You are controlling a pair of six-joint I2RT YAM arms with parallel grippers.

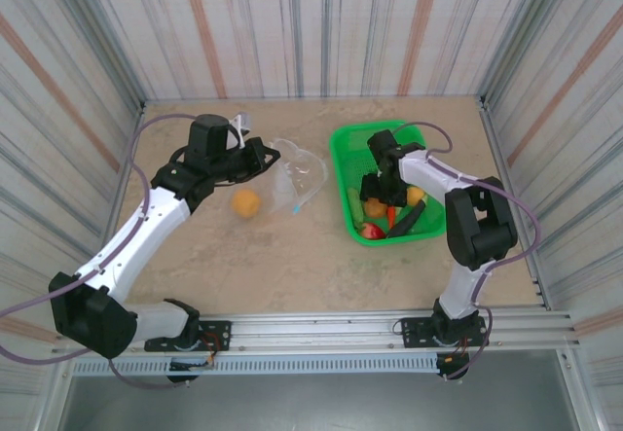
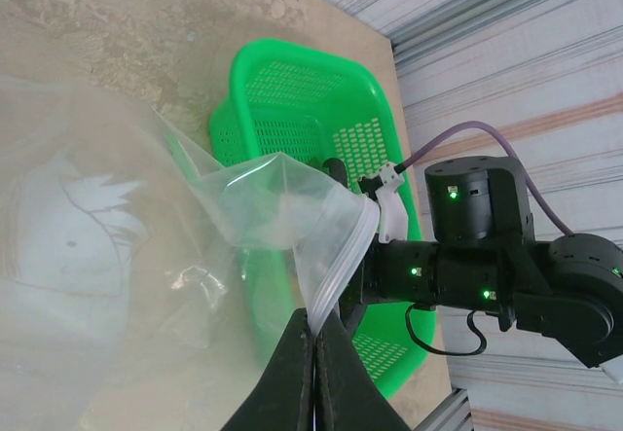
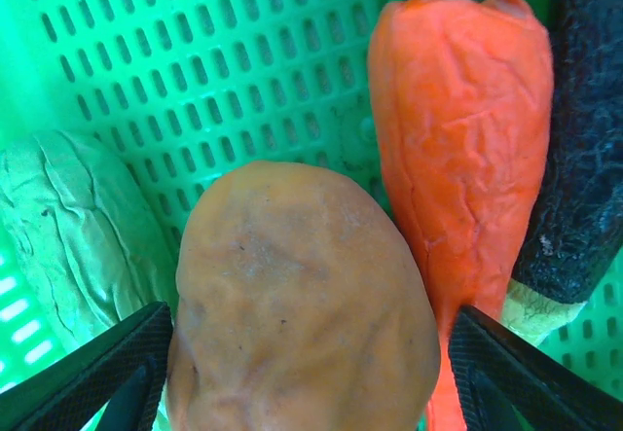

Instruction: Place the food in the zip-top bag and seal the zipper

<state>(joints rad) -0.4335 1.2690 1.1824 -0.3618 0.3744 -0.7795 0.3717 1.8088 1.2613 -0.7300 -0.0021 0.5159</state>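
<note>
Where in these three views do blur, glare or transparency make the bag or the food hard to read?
Top external: even light, sharp, but the clear zip-top bag barely stands out from the pale table. Left wrist: the bag's near film is a hazy, milky veil; the green basket behind is crisp. Right wrist: the brown potato looms close, slightly soft.

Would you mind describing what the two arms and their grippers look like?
The left arm and right arm both have white links between bulky black joint housings. A purple cable loops along each arm. The right arm's housings carry small green lights. The left gripper and right gripper have slim, black, tapered fingers.
</note>
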